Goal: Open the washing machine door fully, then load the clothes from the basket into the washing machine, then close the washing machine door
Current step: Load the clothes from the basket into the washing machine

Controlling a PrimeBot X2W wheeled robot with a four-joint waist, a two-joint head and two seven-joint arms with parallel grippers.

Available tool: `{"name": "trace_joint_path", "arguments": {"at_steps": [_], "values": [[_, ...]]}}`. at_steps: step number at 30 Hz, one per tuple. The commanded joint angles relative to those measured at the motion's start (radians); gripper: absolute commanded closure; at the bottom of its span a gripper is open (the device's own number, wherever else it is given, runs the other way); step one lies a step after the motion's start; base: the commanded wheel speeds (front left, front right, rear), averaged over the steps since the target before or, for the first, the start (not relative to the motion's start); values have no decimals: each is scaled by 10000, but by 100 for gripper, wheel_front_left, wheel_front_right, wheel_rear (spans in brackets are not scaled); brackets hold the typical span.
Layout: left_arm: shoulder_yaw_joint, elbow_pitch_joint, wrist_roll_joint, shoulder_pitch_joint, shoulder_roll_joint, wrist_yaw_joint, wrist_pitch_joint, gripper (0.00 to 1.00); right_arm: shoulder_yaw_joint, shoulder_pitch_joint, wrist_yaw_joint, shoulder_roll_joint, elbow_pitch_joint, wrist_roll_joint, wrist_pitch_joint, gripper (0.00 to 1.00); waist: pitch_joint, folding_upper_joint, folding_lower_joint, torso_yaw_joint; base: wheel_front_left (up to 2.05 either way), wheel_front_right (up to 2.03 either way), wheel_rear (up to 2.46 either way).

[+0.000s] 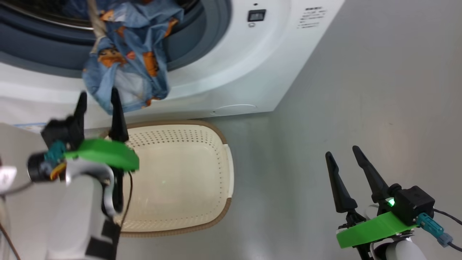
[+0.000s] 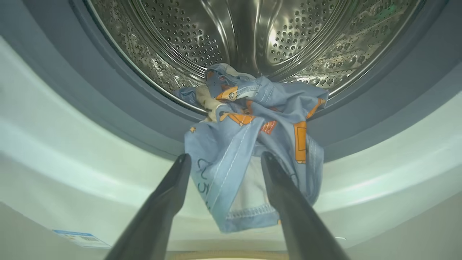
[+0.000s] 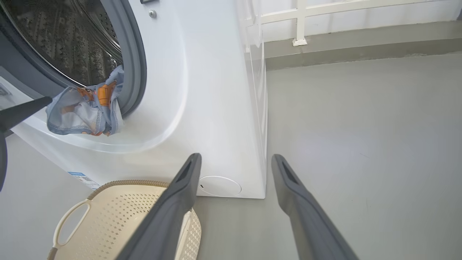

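Clothes hang just past the left gripper, which is spread wide and empty. The right gripper, equally wide and empty, hovers right of the washing machine. Basket sits before the machine, and the cloth drapes over its gasket into the drum.

A smooth grey floor fills the right of the scene, catching soft patches of light. Along its far edge runs a low grey kerb, darker down its front face. On the kerb stands a white rail, its one post planted on a small square foot, with a pale wall just behind it.
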Motion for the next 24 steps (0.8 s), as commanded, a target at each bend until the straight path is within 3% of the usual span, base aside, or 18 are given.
{"name": "trace_joint_path", "arguments": {"at_steps": [1, 14, 24], "values": [[211, -590, -42, 555, 192, 118, -64, 0, 161, 240, 17, -24, -229, -120, -48, 0, -123, -1, 0, 191, 0, 0, 0], [-101, -3101, -3, 3565, 116, 466, -64, 0, -180, 656, 17, -24, 322, -244, -48, 0, -663, -1, 0, 426, 0, 0, 0], [80, -3716, -89, 4970, 104, 630, -64, 0, -204, 1121, 17, -24, 492, -202, -48, 0, -1130, -1, 0, 395, 0, 0, 0]]}}
